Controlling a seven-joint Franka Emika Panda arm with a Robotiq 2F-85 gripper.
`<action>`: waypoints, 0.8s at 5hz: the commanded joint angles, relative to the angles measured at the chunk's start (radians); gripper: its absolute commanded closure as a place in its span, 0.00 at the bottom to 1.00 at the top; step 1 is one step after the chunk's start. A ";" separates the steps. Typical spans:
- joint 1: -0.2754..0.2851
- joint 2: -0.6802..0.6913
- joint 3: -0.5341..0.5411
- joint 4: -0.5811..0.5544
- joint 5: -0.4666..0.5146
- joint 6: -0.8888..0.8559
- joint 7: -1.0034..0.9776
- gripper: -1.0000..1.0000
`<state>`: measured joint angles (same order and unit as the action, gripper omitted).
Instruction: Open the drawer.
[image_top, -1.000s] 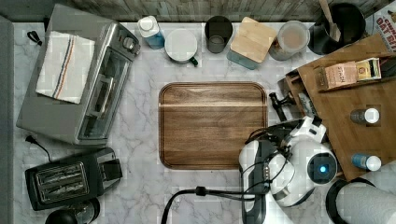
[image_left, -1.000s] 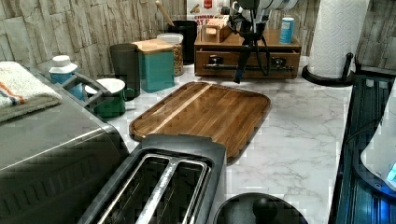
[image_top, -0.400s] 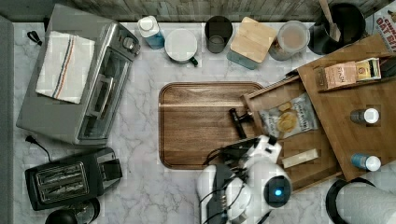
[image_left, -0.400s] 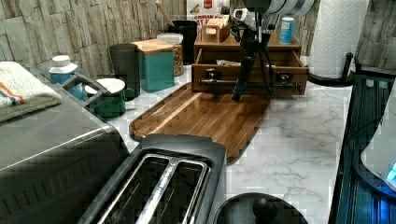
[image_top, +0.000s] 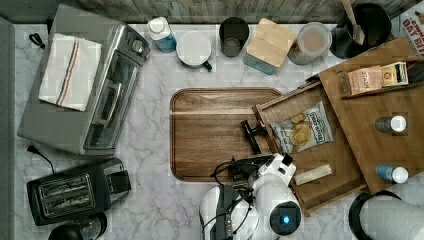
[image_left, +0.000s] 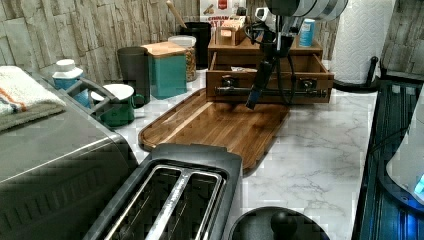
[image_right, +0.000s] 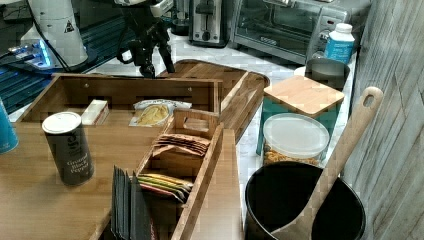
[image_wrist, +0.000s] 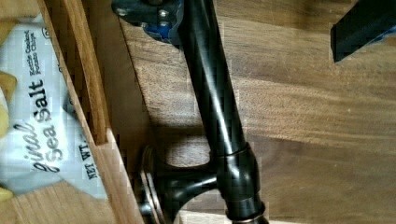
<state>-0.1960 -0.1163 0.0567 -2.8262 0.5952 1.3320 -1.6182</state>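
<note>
drawer (image_top: 310, 150) pulled farther out since earlier; gripper (image_left: 254, 97) open around handle (image_wrist: 212, 98)

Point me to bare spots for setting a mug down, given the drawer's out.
Free: the cutting board on its toaster-oven side, and marble between the board and the toaster. Crowded: the back row by the green mug, and the open drawer holding a chip bag.

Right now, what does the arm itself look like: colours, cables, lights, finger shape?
The arm is glossy white with rounded casings and dark joints. A round blue light glows on one joint in the top view. Loose black cables loop along its wrist. The gripper is black, with long, slim fingers; the wrist view shows blue on a fingertip.
</note>
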 joint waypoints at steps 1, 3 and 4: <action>0.194 -0.128 0.192 -0.187 -0.002 -0.113 0.088 0.00; 0.191 -0.128 0.195 -0.187 0.000 -0.113 0.087 0.00; 0.186 -0.129 0.200 -0.187 0.003 -0.114 0.084 0.00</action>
<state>-0.2101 -0.1251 0.0753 -2.8301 0.5938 1.3379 -1.5762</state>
